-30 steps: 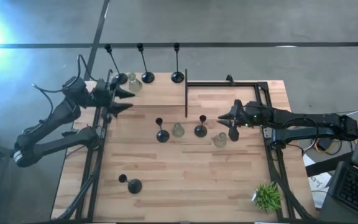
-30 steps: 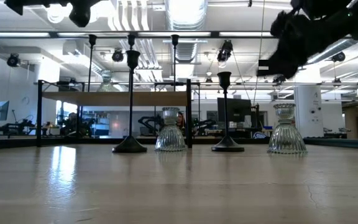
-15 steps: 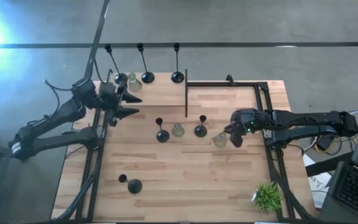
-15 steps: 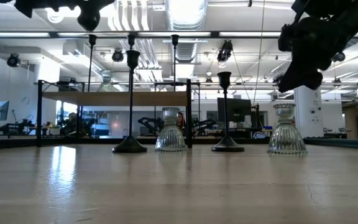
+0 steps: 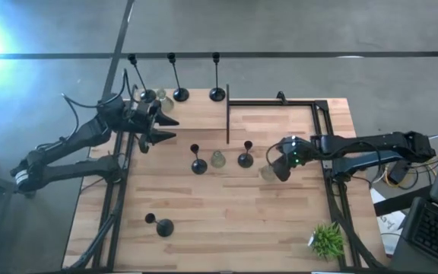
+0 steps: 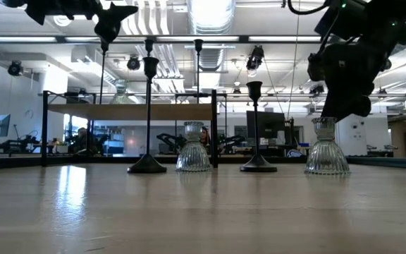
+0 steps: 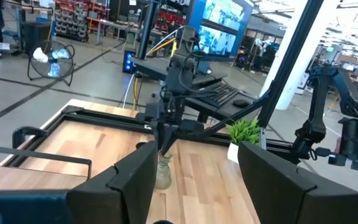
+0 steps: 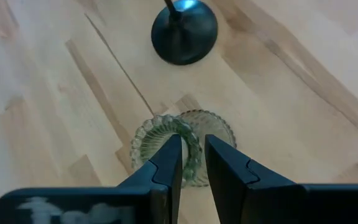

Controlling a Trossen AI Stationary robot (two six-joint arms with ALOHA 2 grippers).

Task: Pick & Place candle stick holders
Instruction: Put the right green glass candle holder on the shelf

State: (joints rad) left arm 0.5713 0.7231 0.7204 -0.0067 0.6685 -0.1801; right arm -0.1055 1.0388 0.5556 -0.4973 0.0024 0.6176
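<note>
A pale-green glass holder (image 5: 268, 172) stands on its base on the table's right half, and shows in the right wrist view (image 8: 166, 146) and the low view (image 6: 325, 149). My right gripper (image 5: 277, 164) points down just above its top, fingers a narrow gap apart (image 8: 192, 155). A second glass holder (image 5: 217, 159) stands between two short black holders (image 5: 198, 164) (image 5: 245, 158). Another black holder (image 5: 163, 226) stands near the front left. Several tall black ones (image 5: 181, 93) and a glass one (image 5: 162, 100) stand at the far left edge. My left gripper (image 5: 173, 129) is open and empty in the air. My right gripper comes at the glass holder from above, pointing down at its top (image 8: 194, 127). The fingertips (image 8: 174, 155) stand over the rim, and I cannot tell whether they touch it. The holder stands upright on the table.
A black upright post (image 5: 227, 114) rises at the table's far middle, with a black frame rail (image 5: 322, 122) around the right half. A small green potted plant (image 5: 327, 240) stands at the near right corner. Bare wood lies in the near middle.
My right gripper has tipped to point down and has gone down and toward the table's near side, onto the right-hand glass holder. My left gripper has gone toward the table's right, staying open and high. No holder has moved.
</note>
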